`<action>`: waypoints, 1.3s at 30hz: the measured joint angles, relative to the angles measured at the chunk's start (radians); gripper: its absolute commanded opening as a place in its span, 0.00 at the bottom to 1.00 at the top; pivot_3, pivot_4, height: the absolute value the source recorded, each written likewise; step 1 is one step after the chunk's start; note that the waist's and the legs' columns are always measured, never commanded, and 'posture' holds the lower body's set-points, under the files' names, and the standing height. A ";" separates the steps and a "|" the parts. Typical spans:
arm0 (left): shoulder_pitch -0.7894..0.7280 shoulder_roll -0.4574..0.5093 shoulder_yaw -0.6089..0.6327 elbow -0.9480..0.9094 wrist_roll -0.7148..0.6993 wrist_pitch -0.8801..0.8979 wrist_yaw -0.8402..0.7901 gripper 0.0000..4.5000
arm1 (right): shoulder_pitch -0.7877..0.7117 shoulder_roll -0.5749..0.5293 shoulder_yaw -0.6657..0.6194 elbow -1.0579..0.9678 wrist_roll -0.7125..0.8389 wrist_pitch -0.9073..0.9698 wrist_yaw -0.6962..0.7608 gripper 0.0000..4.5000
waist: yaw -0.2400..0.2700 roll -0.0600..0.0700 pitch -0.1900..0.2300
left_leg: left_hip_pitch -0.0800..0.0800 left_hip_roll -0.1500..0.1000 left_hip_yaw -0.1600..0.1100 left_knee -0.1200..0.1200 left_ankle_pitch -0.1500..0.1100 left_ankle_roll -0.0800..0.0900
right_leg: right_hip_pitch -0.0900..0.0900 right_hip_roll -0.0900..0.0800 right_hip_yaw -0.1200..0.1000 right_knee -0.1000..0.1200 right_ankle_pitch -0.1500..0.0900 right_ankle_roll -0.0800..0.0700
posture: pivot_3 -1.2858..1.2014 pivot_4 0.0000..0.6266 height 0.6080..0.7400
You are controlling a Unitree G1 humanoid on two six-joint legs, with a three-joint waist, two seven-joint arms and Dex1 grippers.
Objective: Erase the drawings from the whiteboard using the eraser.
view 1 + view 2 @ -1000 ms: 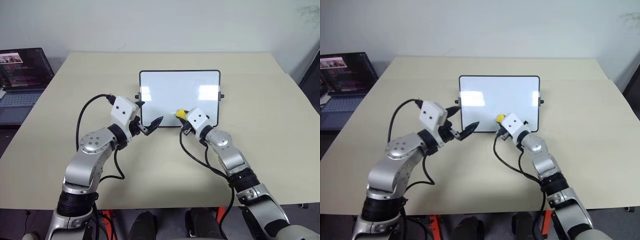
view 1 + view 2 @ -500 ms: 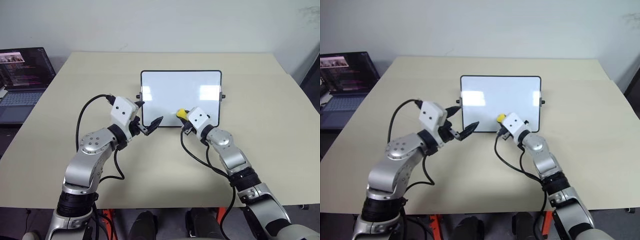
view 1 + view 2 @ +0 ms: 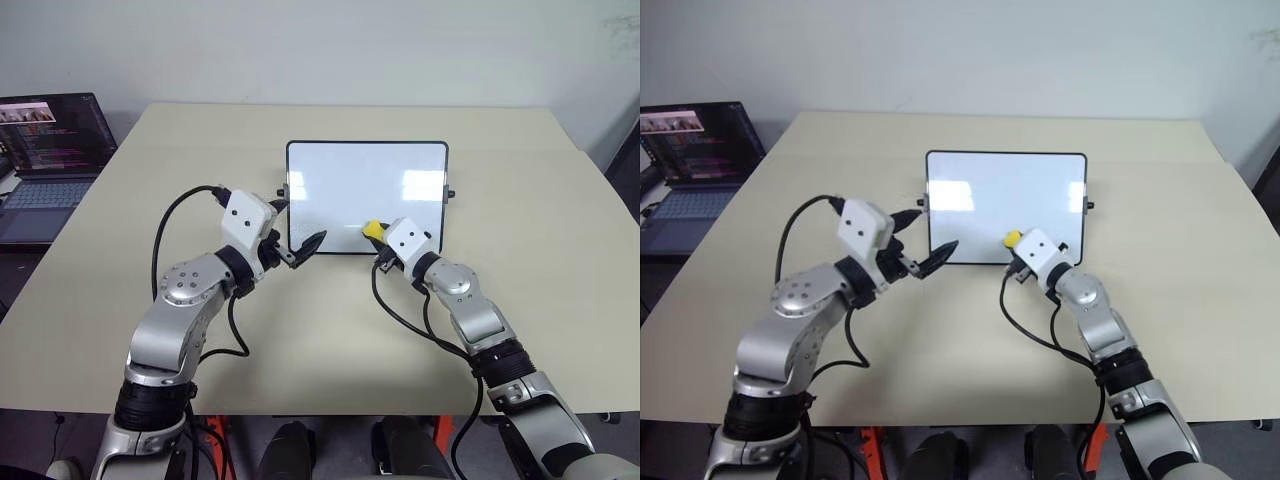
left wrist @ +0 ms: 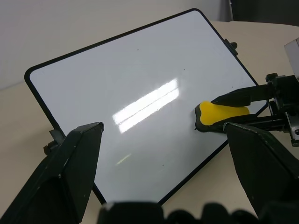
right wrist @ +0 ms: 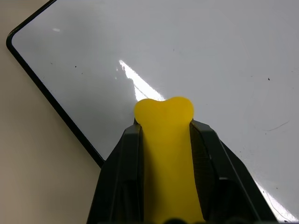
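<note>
Little is changed since the earlier frames: the whole view is swung a touch, so that is put down to the camera, and the eraser [image 3: 372,229] is shifted barely, if at all, rightward along the whiteboard [image 3: 340,190]. It is kept low on the board, right of centre, just above the bottom frame. The right gripper [image 5: 163,135] is clamped on the eraser's long sides, with the yellow tip left poking out past the fingertips and the dark underside turned twd the glossy face, as seen in the left wrist view. No digits can be made out on the board now, only faint specks and glare. The left gripper [image 3: 298,222] is held wide apart by the board's lower left corner; whether the frame is touched can't be told. Handling, as judged: the eraser is prob. light and a bit soft, since its tip looks bulged between the pads, so a firm side pinch near the middle is favoured, w/ enough block left free to wipe. The board looks light, propped at a tilt on the table [image 3: 560,200], and slick, so it is likely pushed back or tipped by hard wiping; the left frame edge is the spot to be braced.
</note>
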 measured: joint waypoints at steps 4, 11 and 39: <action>0.000 0.001 0.000 0.000 0.000 0.000 -0.001 1.00 | 0.001 -0.002 0.000 -0.001 0.000 0.000 0.000 0.24 | 0.000 0.000 0.000 | 0.000 0.000 0.000 0.000 0.000 0.000 | 0.000 0.000 0.000 0.000 0.000 0.000 | 0.52 0.24 1.00; 0.000 0.001 0.000 0.005 0.000 0.000 -0.003 1.00 | 0.001 0.001 0.000 -0.008 0.000 0.011 -0.001 0.24 | 0.000 0.000 0.000 | 0.000 0.000 0.000 0.000 0.000 0.000 | 0.000 0.000 0.000 0.000 0.000 0.000 | 0.52 0.24 1.00; 0.026 0.010 0.001 0.007 -0.001 -0.001 0.002 1.00 | -0.046 0.061 0.030 0.054 -0.010 -0.002 -0.005 0.24 | -0.003 0.000 0.000 | 0.001 0.000 0.000 0.000 0.000 0.000 | 0.000 0.000 0.000 0.000 0.000 0.000 | 0.52 0.24 1.00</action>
